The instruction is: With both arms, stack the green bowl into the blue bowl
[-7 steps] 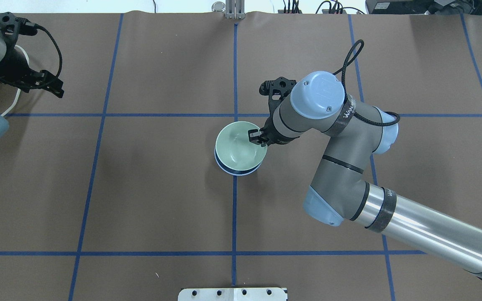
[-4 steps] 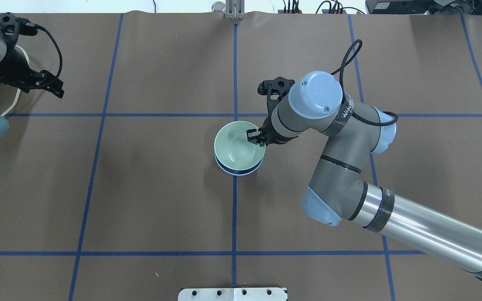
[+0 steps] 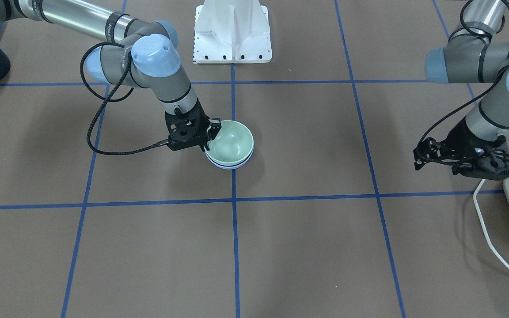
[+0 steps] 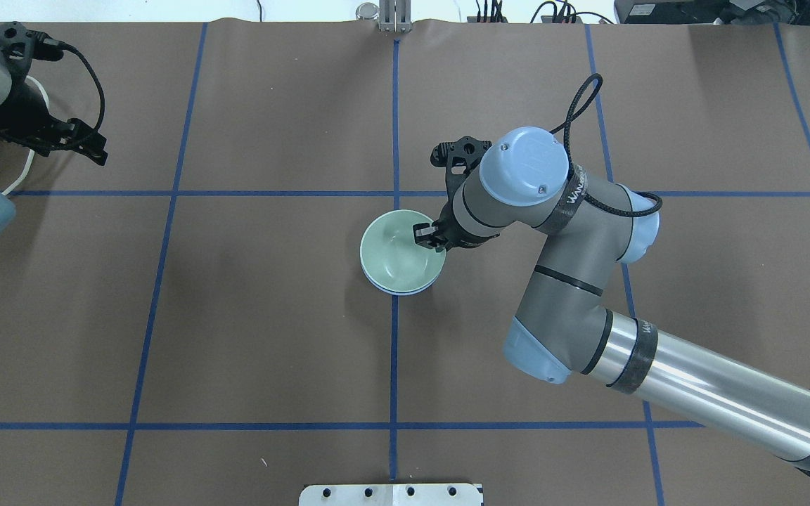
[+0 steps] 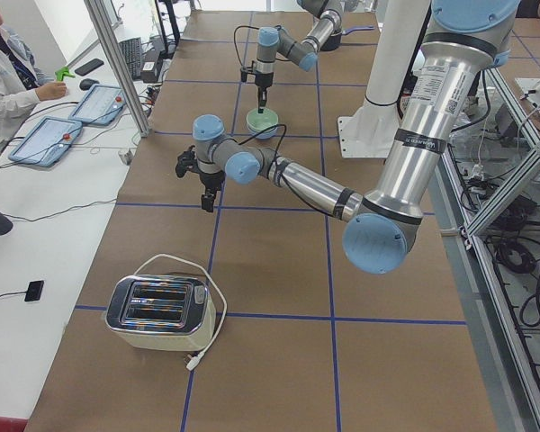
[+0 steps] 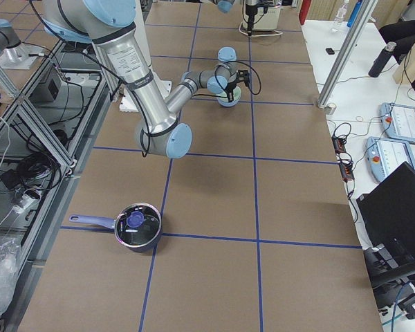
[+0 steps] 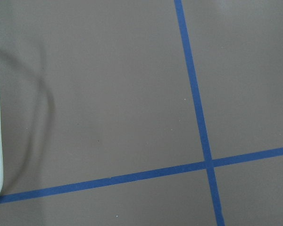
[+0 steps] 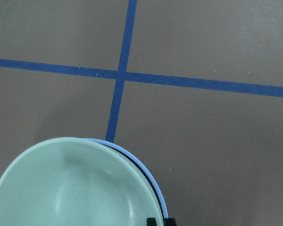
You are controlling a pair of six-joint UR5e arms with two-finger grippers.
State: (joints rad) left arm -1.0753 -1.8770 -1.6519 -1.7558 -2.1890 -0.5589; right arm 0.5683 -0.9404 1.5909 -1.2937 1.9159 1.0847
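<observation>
At centre: glossy mint green bowl [image 4: 394, 253] nearly nested in blue bowl [image 8: 151, 178] | right fingers [image 4: 422, 233] pinch its rim | left fingers [image 4: 95, 151]: empty, cannot tell if open or closed | brown surface [image 4: 271, 337], blue tape grid [image 4: 394, 365]

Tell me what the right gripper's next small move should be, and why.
Probably lower the right gripper a little more before releasing. It pinches the rim of the green bowl, which is held level inside the blue bowl, with only a thin blue rim showing beneath. The stack doesn't look fully seated, so a little lowering seems left.
</observation>
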